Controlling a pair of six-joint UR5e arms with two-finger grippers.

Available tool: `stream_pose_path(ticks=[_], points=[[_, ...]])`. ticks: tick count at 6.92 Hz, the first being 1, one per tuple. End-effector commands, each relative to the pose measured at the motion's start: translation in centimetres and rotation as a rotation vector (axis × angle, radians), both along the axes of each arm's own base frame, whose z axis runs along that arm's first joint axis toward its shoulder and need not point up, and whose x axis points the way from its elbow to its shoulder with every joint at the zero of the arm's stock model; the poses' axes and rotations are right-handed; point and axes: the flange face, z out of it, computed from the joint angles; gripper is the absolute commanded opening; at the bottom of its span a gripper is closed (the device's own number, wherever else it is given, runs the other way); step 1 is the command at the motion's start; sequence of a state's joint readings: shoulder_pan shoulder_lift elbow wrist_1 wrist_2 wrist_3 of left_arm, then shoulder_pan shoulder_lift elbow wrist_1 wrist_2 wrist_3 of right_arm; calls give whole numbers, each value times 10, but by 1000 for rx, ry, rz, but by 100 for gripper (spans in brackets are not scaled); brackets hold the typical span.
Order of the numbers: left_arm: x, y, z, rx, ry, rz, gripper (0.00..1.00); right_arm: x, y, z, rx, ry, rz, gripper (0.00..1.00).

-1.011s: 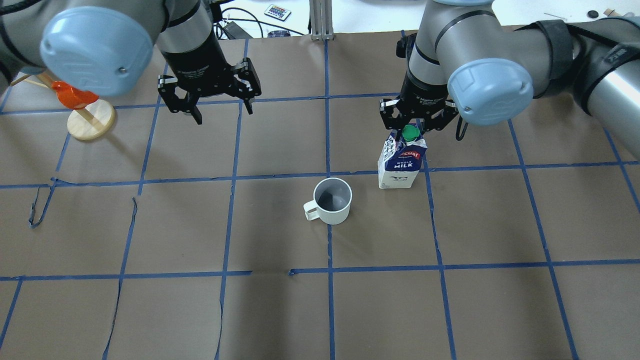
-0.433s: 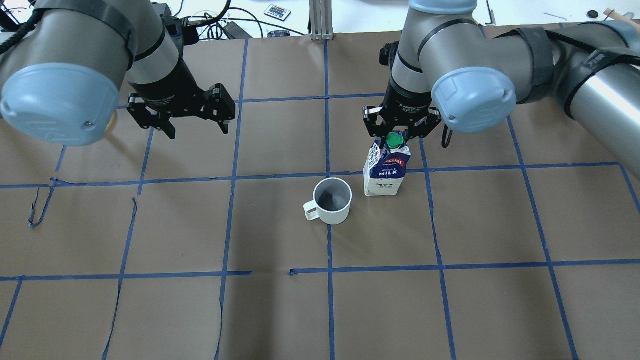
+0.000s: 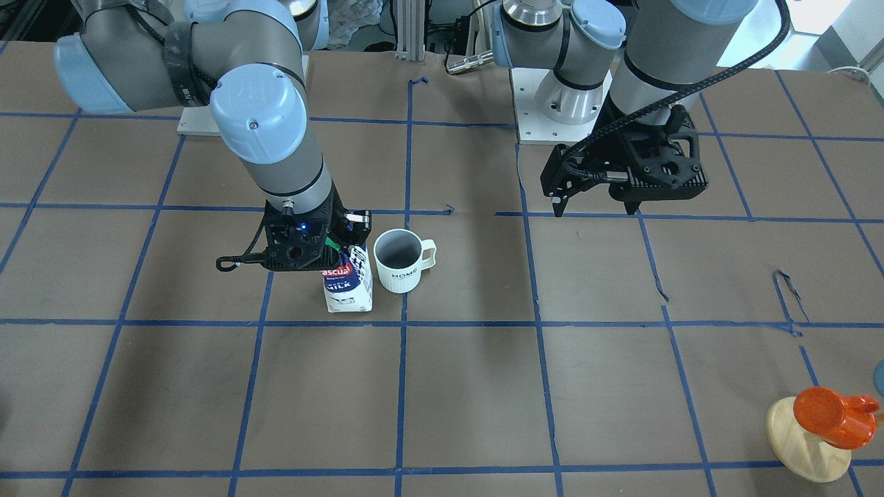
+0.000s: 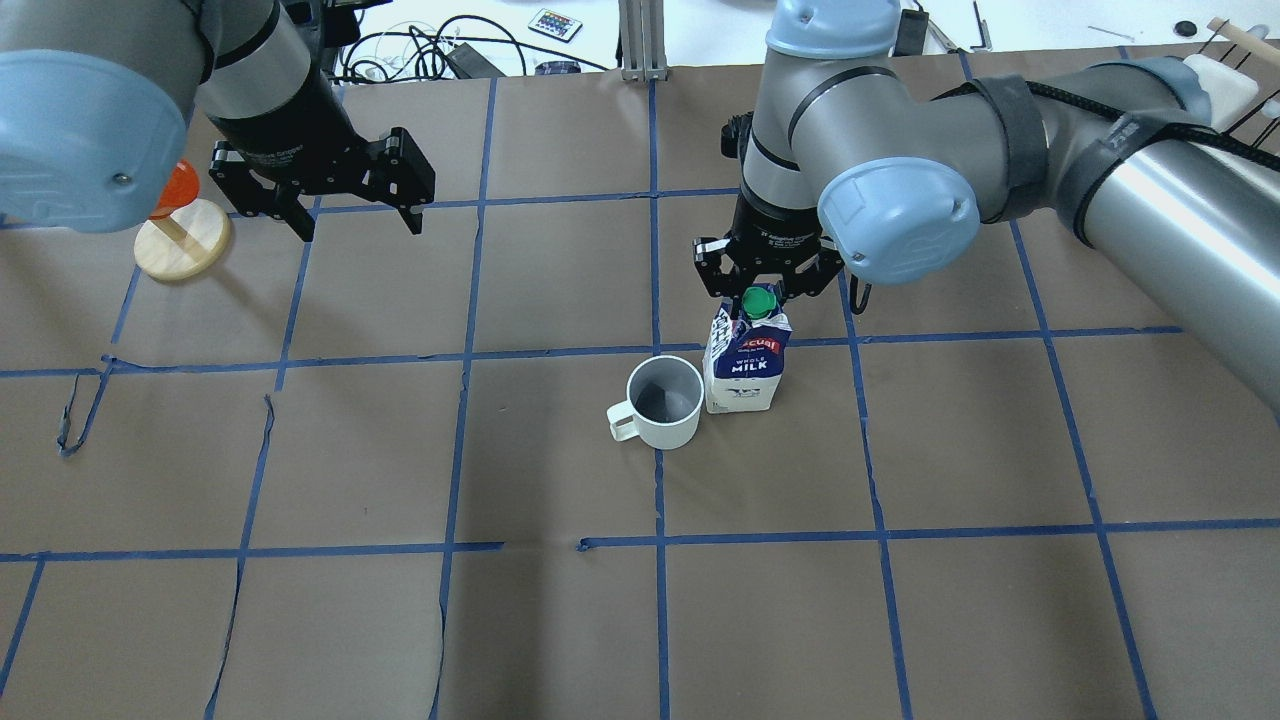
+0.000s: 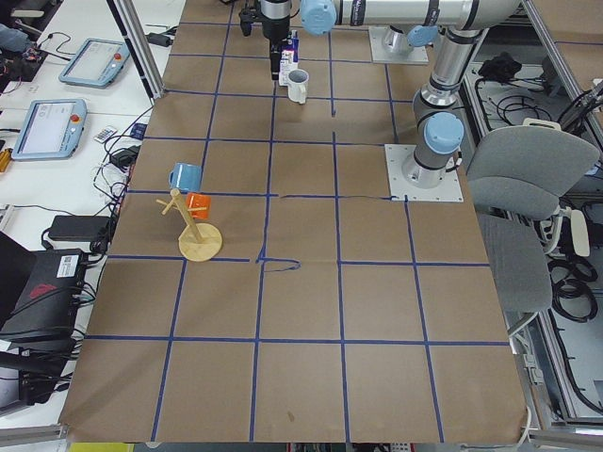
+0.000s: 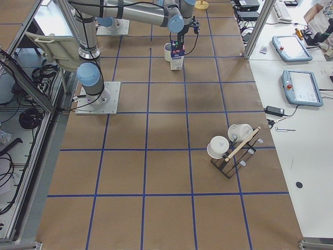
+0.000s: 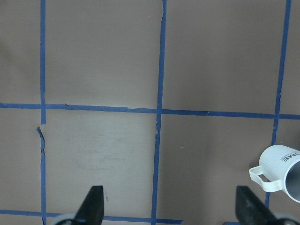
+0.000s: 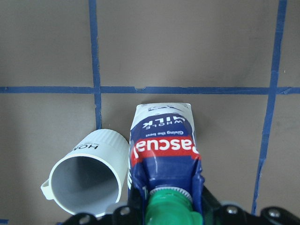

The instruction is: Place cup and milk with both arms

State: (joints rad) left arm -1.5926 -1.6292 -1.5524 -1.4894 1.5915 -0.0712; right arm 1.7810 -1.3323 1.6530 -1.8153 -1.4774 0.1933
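milk (image 4: 742, 362) clamped by right gripper (image 4: 760, 297) just beside cup (image 4: 665, 402) | left gripper (image 4: 360, 228) spread wide, empty | HOME lettering (image 3: 402, 275) seen front-on, not overhead

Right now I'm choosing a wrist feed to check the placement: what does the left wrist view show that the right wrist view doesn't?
Only the left wrist view shows the left pincer, open and empty over bare table. Only the right wrist view shows the milk, upright, its gable top gripped by the right pincer. Both show the cup and the blue tape lines. The left view cuts the cup off at its right edge, while the right view shows it close beside the carton.
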Motion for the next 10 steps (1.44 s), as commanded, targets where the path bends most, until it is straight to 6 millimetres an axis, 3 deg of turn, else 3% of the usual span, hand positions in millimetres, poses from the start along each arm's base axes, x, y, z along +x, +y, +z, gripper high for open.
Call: stream_pose_path(ticks=[1, 2, 3, 6, 7, 8, 10], points=[[0, 0, 2, 0, -1, 0, 100, 2, 1, -1, 5, 1, 1, 20], [0, 0, 2, 3, -1, 0, 100, 2, 1, -2, 7, 0, 1, 31], [0, 0, 2, 0, -2, 0, 100, 2, 1, -2, 4, 1, 1, 61], [1, -1, 3, -8, -4, 1, 100, 1, -4, 6, -37, -8, -2, 100], [2, -1, 4, -11, -4, 3, 100, -1, -7, 14, -62, 1, -3, 100], [2, -1, 4, -11, -4, 3, 100, -17, -18, 36, -105, -2, -18, 100], [2, 1, 4, -6, -4, 3, 100, -78, -29, 87, -192, 31, -124, 100]])
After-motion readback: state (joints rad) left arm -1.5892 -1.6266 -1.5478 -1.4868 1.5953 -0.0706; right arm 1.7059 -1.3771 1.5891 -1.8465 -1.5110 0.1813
